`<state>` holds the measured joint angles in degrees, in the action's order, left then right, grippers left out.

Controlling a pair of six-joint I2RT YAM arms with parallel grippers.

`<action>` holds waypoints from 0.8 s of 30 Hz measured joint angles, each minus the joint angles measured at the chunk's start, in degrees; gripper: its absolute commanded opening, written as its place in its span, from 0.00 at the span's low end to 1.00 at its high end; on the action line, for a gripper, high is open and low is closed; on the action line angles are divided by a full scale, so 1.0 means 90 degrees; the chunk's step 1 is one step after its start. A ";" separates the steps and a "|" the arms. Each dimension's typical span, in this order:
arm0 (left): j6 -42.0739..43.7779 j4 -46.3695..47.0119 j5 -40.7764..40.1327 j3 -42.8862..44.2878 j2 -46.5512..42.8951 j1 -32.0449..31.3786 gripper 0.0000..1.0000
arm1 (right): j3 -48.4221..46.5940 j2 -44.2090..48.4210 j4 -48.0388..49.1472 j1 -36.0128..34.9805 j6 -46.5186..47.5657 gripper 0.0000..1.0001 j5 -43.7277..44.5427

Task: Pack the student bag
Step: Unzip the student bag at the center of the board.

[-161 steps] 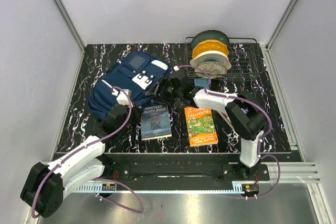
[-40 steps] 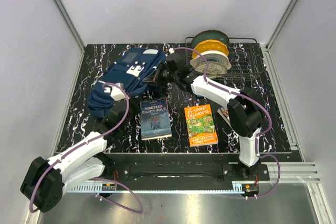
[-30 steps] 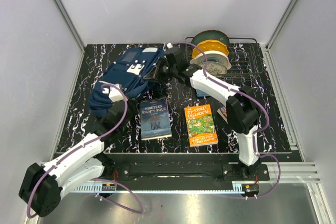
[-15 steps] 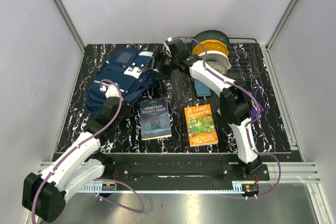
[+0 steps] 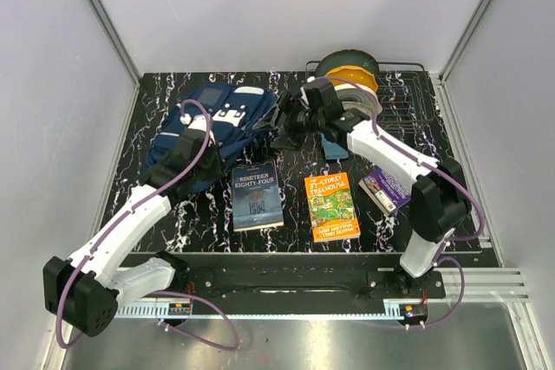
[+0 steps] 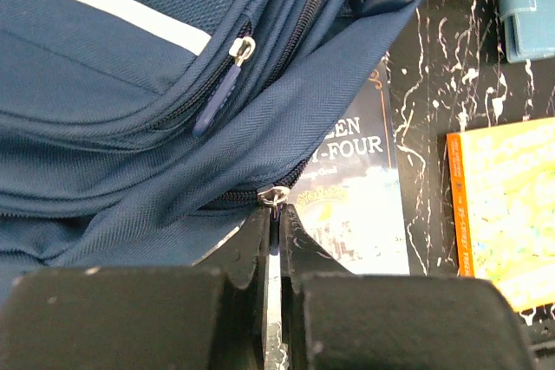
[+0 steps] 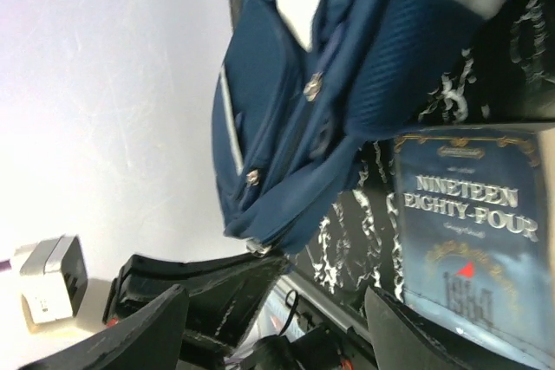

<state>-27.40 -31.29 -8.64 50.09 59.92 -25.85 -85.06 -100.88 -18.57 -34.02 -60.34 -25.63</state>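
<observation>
Left wrist view: my left hand (image 6: 276, 214) is pinched shut on the small metal zip pull (image 6: 275, 194) at a lower seam of the student bag (image 6: 130, 84). Its navy woven folds, with one white stripe, fill the upper left of the frame. The glossy Nineteen Eighty-Four paperback (image 6: 355, 205) shows past the fabric edge.

From the top camera, my right hand (image 5: 290, 123) stands wide open and holds nothing, just beside the bag's right edge. The bag lies in the upper left of the black marbled bench (image 5: 212, 223). A pale blue wallet (image 5: 334, 146), an orange book (image 5: 332, 206) and a purple book (image 5: 386, 190) lie further right. A wire rack (image 5: 408, 114) of round dishes (image 5: 351, 93) sits behind them.
</observation>
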 measured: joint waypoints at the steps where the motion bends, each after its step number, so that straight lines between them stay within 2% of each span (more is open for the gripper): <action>1: 0.0015 0.0010 0.0102 0.0015 0.0005 -0.0005 0.00 | 0.0090 0.0068 0.0158 -0.0095 -0.0095 0.77 0.0002; 5: 0.0185 0.0160 0.0403 -0.0211 0.0005 -0.0192 0.00 | 0.0952 0.0214 0.1273 -0.0447 -0.0595 0.73 0.0027; 8: 0.0294 0.0085 0.0692 -0.0323 0.0027 -0.0311 0.00 | 0.1353 0.0056 0.1508 -0.0610 -0.0928 0.72 0.0100; 13: 0.0406 0.0216 0.0935 -0.0338 0.0022 -0.0459 0.00 | 0.1399 -0.0211 0.1824 -0.0656 -0.1183 0.61 0.0240; 19: 0.0573 0.0282 0.1151 -0.0338 0.0053 -0.0551 0.00 | 0.1277 -0.0595 0.2225 -0.0663 -0.1353 0.58 0.0267; 24: 0.0702 0.0306 0.1224 -0.0338 0.0216 -0.0661 0.00 | 0.1134 -0.1042 0.2312 -0.0663 -0.1416 0.23 0.0214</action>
<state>-21.08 -28.53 2.37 47.05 61.87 -31.79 -74.85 -110.26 2.24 -39.99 -73.08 -23.70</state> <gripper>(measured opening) 0.042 0.422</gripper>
